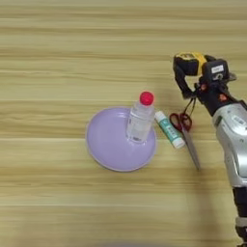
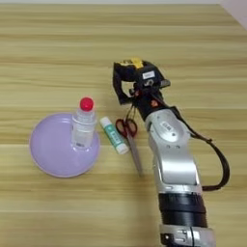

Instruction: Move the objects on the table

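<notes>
The right arm reaches up the bench (image 1: 58,202) from the 5 o'clock corner, its silver forearm ending in the pincer (image 2: 126,84), which sits at the tape measure (image 1: 190,62) toward 2 o'clock of the scene. The black fingers (image 1: 180,79) appear to wrap the yellow-and-black case from its near side, one curving down its left flank, so the pincer looks closed around the tape, though whether the case is lifted or rests on the wood cannot be told. So the step in hand seems to be the grasp or first carrying of the tape. The other things lie apart from it, near the centre: the lilac plate (image 1: 103,144) with the clear bottle (image 1: 140,120) upright on its 3 o'clock rim, red cap on top; just beside the plate at 3 o'clock lies the glue stick (image 1: 169,129), slanting from 10 to 4 o'clock; and touching or nearly touching the stick's right side lie the scissors (image 1: 185,132), red handles toward the arm's wrist, blades pointing to 5 o'clock. The task names no target, so where the tape should go is open. My judgement is that the next move calls for a firm hold and a clean lift before any sideways travel, since the scissors' handles lie close under the wrist and the bottle would topple easily if the arm swept toward 9 o'clock.
</notes>
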Available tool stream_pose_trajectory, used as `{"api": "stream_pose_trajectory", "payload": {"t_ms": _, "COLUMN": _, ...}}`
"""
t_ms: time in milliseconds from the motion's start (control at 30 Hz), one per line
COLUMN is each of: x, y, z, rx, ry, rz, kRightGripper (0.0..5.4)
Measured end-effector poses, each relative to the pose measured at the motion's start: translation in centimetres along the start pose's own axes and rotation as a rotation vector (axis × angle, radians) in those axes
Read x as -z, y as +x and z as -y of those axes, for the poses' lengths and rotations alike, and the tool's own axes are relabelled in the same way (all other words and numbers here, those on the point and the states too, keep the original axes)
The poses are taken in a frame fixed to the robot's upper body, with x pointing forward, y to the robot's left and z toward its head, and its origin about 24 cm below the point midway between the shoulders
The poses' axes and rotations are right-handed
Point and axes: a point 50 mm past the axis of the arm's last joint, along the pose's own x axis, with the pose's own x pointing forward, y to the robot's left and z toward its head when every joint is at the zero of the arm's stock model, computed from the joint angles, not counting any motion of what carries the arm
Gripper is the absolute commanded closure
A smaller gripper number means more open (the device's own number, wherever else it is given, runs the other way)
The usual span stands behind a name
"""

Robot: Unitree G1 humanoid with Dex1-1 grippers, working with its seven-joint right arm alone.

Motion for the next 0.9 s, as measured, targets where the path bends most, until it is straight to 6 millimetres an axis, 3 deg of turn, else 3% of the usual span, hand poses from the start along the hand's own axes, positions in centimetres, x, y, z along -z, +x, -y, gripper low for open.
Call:
{"api": "stream_pose_trajectory", "payload": {"t_ms": 467, "x": 3.8, "y": -0.5, "z": 1.7, "rx": 0.088, "ry": -0.007, "rz": -0.196, "kRightGripper": 1.36}}
{"api": "stream_pose_trajectory", "payload": {"t_ms": 667, "x": 7.4, "y": -1.5, "z": 2.5, "rx": 0.111, "ry": -0.02, "rz": -0.354, "kRightGripper": 1.36}}
{"api": "stream_pose_trajectory", "payload": {"t_ms": 900, "x": 10.1, "y": -2.5, "z": 3.4, "rx": 0.128, "ry": -0.063, "rz": -0.502, "kRightGripper": 1.37}}
